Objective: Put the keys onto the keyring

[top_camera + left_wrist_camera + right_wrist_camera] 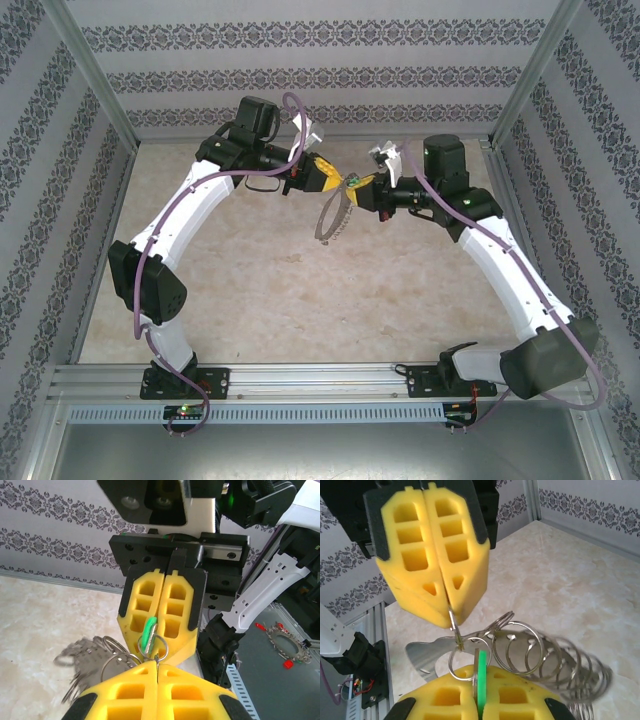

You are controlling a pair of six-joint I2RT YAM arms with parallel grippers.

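Both grippers meet tip to tip above the far middle of the table [250,290]. The right gripper [159,652] is clamped on the key [148,631], whose green head is pinched edge-on between the yellow fingers. The left gripper [451,615] is closed tight on a thin wire of the keyring [520,647], held right at its fingertips. A small loop of the keyring lies against the key's head, between the two sets of tips. Whether the key is threaded through it cannot be told. The rest of the keyring hangs below the grip as a floppy bunch of silvery loops.
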